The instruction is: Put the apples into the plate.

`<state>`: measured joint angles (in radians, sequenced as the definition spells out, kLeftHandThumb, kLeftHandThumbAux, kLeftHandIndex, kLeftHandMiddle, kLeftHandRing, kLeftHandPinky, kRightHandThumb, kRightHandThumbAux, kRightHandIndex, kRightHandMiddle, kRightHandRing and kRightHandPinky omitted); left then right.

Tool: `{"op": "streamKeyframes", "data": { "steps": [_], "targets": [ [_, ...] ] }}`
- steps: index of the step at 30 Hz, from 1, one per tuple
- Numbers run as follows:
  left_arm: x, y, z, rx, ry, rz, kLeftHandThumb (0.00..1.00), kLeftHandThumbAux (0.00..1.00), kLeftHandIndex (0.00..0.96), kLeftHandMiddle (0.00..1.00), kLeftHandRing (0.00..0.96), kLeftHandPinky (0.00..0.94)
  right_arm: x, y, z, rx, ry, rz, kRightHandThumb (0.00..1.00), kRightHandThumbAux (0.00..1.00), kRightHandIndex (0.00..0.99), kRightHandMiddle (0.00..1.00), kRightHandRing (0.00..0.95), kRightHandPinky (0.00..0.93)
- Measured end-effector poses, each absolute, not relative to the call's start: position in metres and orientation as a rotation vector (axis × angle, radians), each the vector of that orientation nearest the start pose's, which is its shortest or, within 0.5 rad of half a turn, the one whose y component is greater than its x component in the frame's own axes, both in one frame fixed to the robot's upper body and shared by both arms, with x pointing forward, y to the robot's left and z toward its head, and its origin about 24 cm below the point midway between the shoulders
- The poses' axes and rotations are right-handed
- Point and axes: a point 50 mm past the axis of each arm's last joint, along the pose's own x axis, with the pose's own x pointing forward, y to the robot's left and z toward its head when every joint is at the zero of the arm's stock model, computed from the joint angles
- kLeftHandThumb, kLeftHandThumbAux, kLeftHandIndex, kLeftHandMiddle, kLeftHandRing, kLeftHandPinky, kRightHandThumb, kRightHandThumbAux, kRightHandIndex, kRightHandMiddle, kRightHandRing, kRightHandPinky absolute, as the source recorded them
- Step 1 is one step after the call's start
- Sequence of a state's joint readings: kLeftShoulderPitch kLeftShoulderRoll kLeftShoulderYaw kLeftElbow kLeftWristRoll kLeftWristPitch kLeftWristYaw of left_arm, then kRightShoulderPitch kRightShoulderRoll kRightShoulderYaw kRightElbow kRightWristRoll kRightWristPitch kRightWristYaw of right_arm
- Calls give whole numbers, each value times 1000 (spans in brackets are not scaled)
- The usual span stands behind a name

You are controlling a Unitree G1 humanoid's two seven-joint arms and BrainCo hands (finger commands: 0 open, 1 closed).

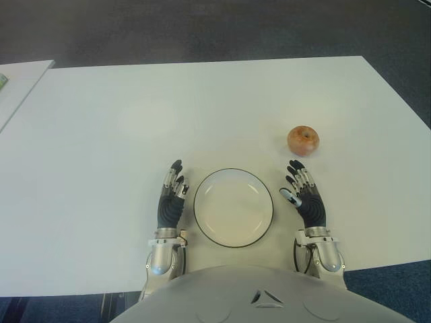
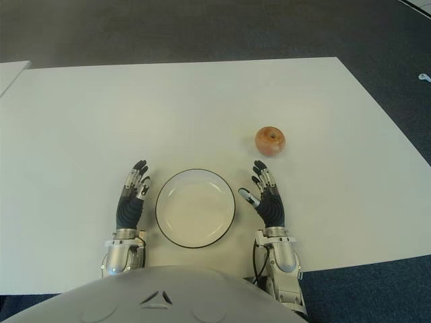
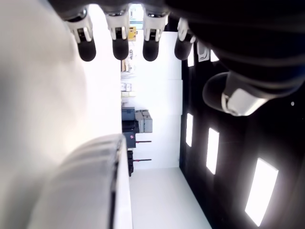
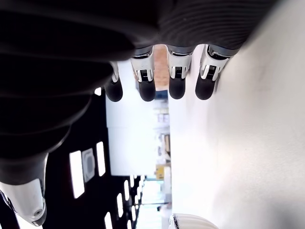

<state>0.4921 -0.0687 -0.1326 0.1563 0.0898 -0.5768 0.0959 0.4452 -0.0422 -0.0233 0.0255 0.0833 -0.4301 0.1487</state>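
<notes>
The left hand (image 1: 171, 196) and the right hand (image 1: 304, 195) hover above the white table (image 1: 101, 134), one on each side of the plate (image 1: 233, 206), with fingers stretched out straight and holding nothing. There is one plate and one apple (image 1: 303, 140). The apple sits on the table just beyond the right hand, outside the plate, with its stem dimple facing up.

No readable text, label, brand, number or sign shows in any view: the apple (image 1: 304, 140), the plate (image 1: 234, 207) and the table (image 1: 202, 108) carry no lettering, and neither the left hand (image 1: 171, 198) nor the right hand (image 1: 304, 197) bears a legible mark
</notes>
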Motion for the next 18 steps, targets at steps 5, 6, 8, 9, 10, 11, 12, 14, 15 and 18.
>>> {"op": "streamKeyframes", "data": {
  "steps": [5, 6, 8, 9, 10, 11, 12, 14, 15, 18],
  "targets": [
    [130, 131, -26, 0, 22, 101, 64, 377, 0, 0, 0, 0, 153, -183, 3, -4, -3, -5, 81, 634, 0, 10, 0, 0],
    [130, 131, -26, 3, 20, 106, 62, 376, 0, 0, 0, 0, 155, -184, 7, -12, -14, 0, 82, 640, 0, 11, 0, 0],
    [130, 131, -26, 11, 16, 112, 59, 374, 0, 0, 0, 0, 160, -189, 16, -33, -37, 0, 84, 654, 0, 12, 0, 0],
    [130, 131, -26, 14, 15, 114, 58, 373, 0, 0, 0, 0, 162, -192, 20, -46, -48, -1, 85, 659, 1, 12, 0, 0],
    [130, 131, -26, 17, 14, 115, 57, 372, 0, 0, 0, 0, 164, -195, 25, -59, -61, -1, 86, 663, 1, 12, 0, 0],
    [130, 131, -26, 19, 14, 117, 53, 369, 0, 0, 0, 0, 166, -196, 29, -70, -72, 2, 107, 676, 4, 13, 0, 0],
    [130, 131, -26, 25, 14, 119, 51, 367, 0, 0, 0, 0, 167, -197, 34, -89, -85, 4, 121, 684, 7, 14, 0, 0],
    [130, 131, -26, 38, 14, 129, 47, 365, 0, 0, 0, 0, 172, -199, 46, -173, -130, 6, 166, 687, 13, 17, 0, 0],
    [130, 131, -26, 43, 15, 133, 46, 366, 0, 0, 0, 0, 174, -200, 52, -225, -156, 8, 192, 684, 17, 19, 0, 0],
    [131, 131, -25, 51, 13, 136, 46, 368, 0, 0, 0, 0, 181, -201, 68, -393, -245, 27, 231, 673, 23, 23, 0, 0]
  ]
}}
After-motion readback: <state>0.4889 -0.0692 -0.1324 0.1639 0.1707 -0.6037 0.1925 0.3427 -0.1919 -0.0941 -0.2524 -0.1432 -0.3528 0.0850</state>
